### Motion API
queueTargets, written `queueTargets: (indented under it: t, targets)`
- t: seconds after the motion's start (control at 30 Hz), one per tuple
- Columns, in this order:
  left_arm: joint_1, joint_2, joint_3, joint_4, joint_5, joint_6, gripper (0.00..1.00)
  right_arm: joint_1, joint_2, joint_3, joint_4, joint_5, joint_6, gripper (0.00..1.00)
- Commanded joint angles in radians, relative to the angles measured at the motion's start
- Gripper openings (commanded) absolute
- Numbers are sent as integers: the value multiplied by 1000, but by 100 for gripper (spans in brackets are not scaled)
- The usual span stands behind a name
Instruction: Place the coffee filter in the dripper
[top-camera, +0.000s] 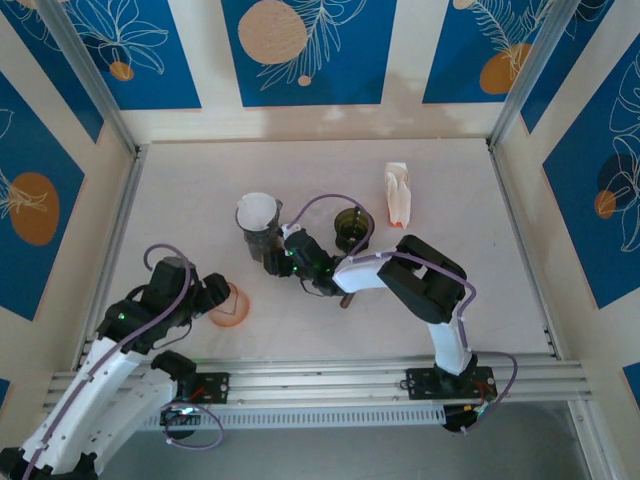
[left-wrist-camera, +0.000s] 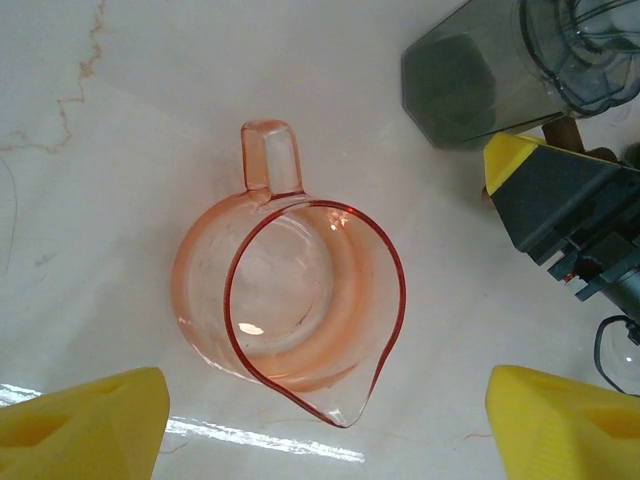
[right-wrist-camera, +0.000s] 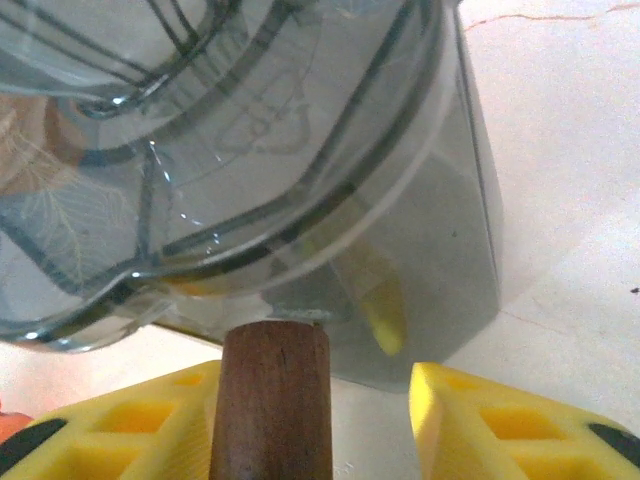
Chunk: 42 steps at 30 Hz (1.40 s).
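Closest to the right wrist lens, the wooden handle (right-wrist-camera: 275, 400) of the dripper (right-wrist-camera: 250, 150) stands between the yellow fingers (right-wrist-camera: 500, 425) of the right gripper (right-wrist-camera: 315, 400). It lies close against one finger with a clear gap to the other, so the jaws are released around it. From above, the white coffee filter (top-camera: 257, 210) sits in the dripper's mouth, atop a grey carafe (right-wrist-camera: 450, 270). The left gripper (left-wrist-camera: 328, 425) hangs spread wide just above an orange pitcher (left-wrist-camera: 300, 300), grasping nothing

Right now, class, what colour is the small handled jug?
Translucent orange; the jug shows best in the left wrist view.
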Motion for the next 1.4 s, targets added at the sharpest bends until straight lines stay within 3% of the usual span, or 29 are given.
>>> queueTargets:
  t: [0.0, 0.47, 0.77, 1.0, 1.23, 1.37]
  targets:
    - [10, -11, -14, -26, 7, -17, 83, 9, -41, -41, 9, 3, 7, 53]
    - [11, 86, -38, 33, -43, -4, 81, 123, -350, -231, -78, 119, 56, 58]
    - [11, 233, -58, 76, -129, 27, 64, 221, -624, -308, -229, 205, 34, 59]
    - [12, 285, -114, 160, -54, 39, 34, 234, -827, -380, -333, 266, 71, 59]
    - [4, 314, -104, 178, 17, 68, 19, 215, -960, -414, -468, 352, 88, 59]
    - [-56, 316, -90, 189, 35, 56, 15, 193, -1035, -443, -535, 391, 115, 60]
